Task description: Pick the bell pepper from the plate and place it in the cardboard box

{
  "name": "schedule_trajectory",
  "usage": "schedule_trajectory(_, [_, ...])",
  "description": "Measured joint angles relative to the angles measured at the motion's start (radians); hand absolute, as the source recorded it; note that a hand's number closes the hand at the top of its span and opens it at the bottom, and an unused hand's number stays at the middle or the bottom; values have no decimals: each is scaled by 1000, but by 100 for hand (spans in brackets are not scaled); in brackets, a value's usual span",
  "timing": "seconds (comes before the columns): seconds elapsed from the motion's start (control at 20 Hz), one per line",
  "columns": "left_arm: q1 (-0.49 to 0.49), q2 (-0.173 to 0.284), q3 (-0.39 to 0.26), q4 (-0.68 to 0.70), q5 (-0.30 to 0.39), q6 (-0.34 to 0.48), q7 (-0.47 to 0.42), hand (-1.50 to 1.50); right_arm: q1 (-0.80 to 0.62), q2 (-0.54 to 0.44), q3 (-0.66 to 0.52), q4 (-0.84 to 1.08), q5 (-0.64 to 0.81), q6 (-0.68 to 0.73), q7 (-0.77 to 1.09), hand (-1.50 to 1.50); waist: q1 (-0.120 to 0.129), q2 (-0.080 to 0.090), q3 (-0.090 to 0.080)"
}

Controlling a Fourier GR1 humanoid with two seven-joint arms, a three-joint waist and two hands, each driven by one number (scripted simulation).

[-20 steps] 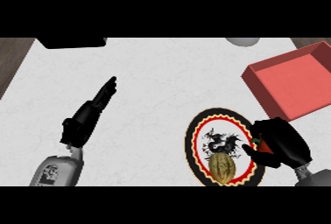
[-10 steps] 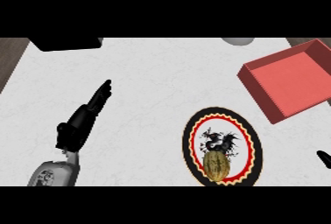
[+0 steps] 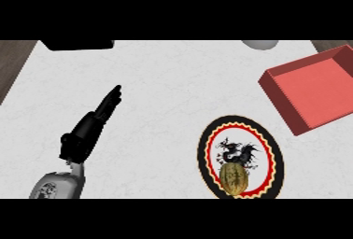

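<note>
White, faintly marbled counter top point(image 3: 165, 84) fills most of the frame, with a strip of brown wood grain at the upper left corner and another at the upper right.

Item: left hand point(image 3: 88, 133), black, on a grey forearm point(image 3: 53, 186) entering from the lower left. Fingers straight and pressed together, pointing up and to the right across the counter; nothing held. It lies well apart from the plate and the box.

Item: plate point(image 3: 207, 154), round, seen as a tall oval, lower right of centre. Black outer rim, yellow zigzag band, red ring, white middle bearing a black dragon-like figure. Its lower edge meets the bottom of the scene.

Item: melon point(image 3: 235, 178), olive-yellow and ribbed, lying on the lower part of the plate, just below the black figure. No hand touches it.

Item: cardboard box point(image 3: 314, 91), red, open-topped, shallow, set at a tilt at the right edge of the frame and cut off by that edge. It sits up and to the right of the plate, close to it but not touching.

Item: dark object point(image 3: 76, 44), black, at the upper left, cut off by the top of the scene; kind cannot be told.

Item: pale grey rounded object point(image 3: 260, 44), top of the frame right of centre, also cut off.

Right hand: does not show.
</note>
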Motion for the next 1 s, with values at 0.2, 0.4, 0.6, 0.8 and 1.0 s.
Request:
schedule_trajectory(0.2, [-19,-18,-14,-12,-3,-6,22,0,-23,-32,-85,81,-37,64,31,150,27,5,0])
schedule_trajectory(0.4, [-15,-21,-20,-9,-13,-17,5,0,-109,-49,-102,151,-37,110,79,150,44,8,0])
schedule_trajectory(0.6, [-30,-45,-34,3,-30,-9,13,0,-216,-59,-77,202,-28,152,137,150,54,10,0])
schedule_trajectory(0.8, [-59,-48,-19,44,-29,-17,-1,0,-344,-59,-17,255,-5,187,185,150,61,12,1])
schedule_trajectory(1.0, [-73,-44,-3,58,-23,-31,-9,0,-470,-27,38,296,27,200,242,150,64,13,0])
